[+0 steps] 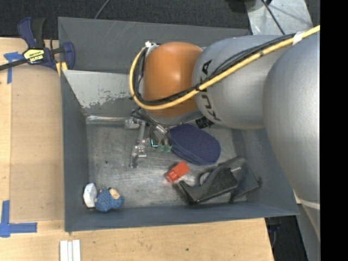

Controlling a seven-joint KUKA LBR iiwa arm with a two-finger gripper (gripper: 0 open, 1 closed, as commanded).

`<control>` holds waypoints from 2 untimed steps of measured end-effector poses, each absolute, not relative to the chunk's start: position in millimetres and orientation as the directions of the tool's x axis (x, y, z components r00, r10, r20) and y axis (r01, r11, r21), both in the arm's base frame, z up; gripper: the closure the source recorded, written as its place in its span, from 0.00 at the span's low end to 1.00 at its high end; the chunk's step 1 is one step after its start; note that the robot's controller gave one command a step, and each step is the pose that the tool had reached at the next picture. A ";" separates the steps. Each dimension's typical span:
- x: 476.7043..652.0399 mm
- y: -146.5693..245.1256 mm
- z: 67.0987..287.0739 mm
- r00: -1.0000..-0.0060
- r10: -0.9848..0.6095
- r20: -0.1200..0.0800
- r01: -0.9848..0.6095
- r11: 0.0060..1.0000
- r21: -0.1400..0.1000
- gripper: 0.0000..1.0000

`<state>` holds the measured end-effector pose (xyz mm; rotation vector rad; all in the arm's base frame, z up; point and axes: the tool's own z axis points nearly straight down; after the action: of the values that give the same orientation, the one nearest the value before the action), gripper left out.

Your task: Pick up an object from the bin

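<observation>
Okay, approach step: my fingers hang spread and empty inside the grey metal bin, dark blue oval fabric pad just beside, so next I'd shift across and descend.

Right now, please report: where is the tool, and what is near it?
Tool low over bare bin floor, centre. Dark blue oval pad close beside it. Red piece, black object lie past the pad.
</observation>
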<state>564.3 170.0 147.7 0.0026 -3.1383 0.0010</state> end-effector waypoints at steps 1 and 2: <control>591.3 62.6 142.1 -0.992 -0.125 -0.005 -0.125 0.992 -0.004 0.00; 601.9 83.3 197.4 -0.992 -0.123 -0.010 -0.123 0.992 0.001 0.00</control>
<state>601.9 83.3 197.4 0.1949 -3.1459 -0.0018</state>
